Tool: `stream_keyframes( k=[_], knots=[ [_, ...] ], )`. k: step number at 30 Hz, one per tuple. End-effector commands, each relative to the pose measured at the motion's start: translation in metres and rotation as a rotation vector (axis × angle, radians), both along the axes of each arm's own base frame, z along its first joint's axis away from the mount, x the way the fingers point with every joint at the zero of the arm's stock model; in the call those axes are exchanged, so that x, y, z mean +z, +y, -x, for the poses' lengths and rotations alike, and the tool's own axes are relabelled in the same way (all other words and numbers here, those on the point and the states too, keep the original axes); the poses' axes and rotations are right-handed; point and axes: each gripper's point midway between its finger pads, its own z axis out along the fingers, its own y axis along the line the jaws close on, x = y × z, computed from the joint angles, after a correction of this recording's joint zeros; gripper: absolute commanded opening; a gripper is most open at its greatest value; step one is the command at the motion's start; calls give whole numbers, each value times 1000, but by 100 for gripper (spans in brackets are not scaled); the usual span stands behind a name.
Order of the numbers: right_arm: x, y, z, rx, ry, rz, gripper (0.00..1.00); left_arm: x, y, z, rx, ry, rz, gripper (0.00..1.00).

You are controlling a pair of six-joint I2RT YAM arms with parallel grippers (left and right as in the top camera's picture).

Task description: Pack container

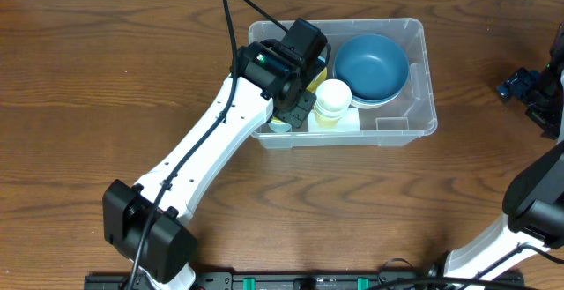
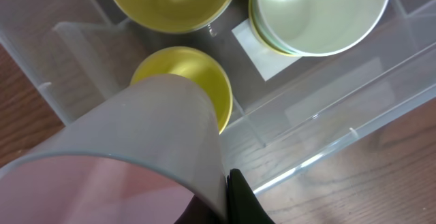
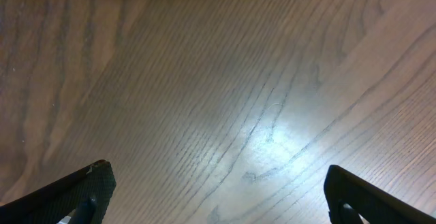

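Observation:
The container (image 1: 429, 71) is a large clear plastic bin at the back middle of the table. It holds a blue bowl (image 1: 372, 66) and a stack of cream bowls (image 1: 333, 98). My left gripper (image 1: 293, 107) is over the bin's left end. In the left wrist view it (image 2: 229, 198) is shut on the rim of a pale grey cup with a pinkish inside (image 2: 136, 149). The cup hangs just above a yellow cup (image 2: 194, 74) inside the bin (image 2: 327, 115). A yellow bowl (image 2: 170, 3), the cream bowls (image 2: 320, 13) and a white label (image 2: 255, 50) also show there. My right gripper (image 3: 218, 190) is open and empty over bare wood.
The wooden table (image 1: 106, 78) surrounds the bin. My right arm (image 1: 538, 92) sits at the far right edge, well away from the bin. The left arm's white links (image 1: 203, 149) stretch diagonally from the front left base to the bin.

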Motion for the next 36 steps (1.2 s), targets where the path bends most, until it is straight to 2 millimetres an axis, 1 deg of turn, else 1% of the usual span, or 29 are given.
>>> stream_keyframes(
  k=[1,9,12,13,14,15,18,25,26,28,30,34,35,36],
  knots=[
    [1,-1,2,-18,2,13,99,-2,-2,-1,-10,-1,5,6],
    [1,-1,2,-18,2,13,99,0,-6,-7,-10,-23,21,5],
    [1,-1,2,-18,2,13,99,-1,-6,-7,-10,-21,19,11],
    [1,-1,2,-18,2,13,99,-2,-5,-7,-10,-20,18,16],
    [1,-1,2,-18,2,13,99,-2,-5,-6,-10,-18,17,17],
    [1,-1,2,-18,2,13,99,-2,-5,-6,-10,-18,17,22],
    [1,-1,2,-18,2,13,99,-3,-5,-6,-11,-16,15,27],
    [1,-1,2,-18,2,13,99,-4,-2,-6,-5,-16,8,27],
    [1,-1,2,-18,2,13,99,-3,-1,-7,-1,-19,3,28],
    [1,-1,2,-18,2,13,99,3,6,-6,11,-18,-1,38],
    [1,-1,2,-18,2,13,99,17,14,-4,27,-23,-3,49],
    [1,-1,2,-18,2,13,99,63,46,1,136,-102,-30,59],
    [1,-1,2,-18,2,13,99,74,53,4,153,-122,-26,64],
    [1,-1,2,-18,2,13,99,88,59,9,160,-145,-9,74]
  ],
)
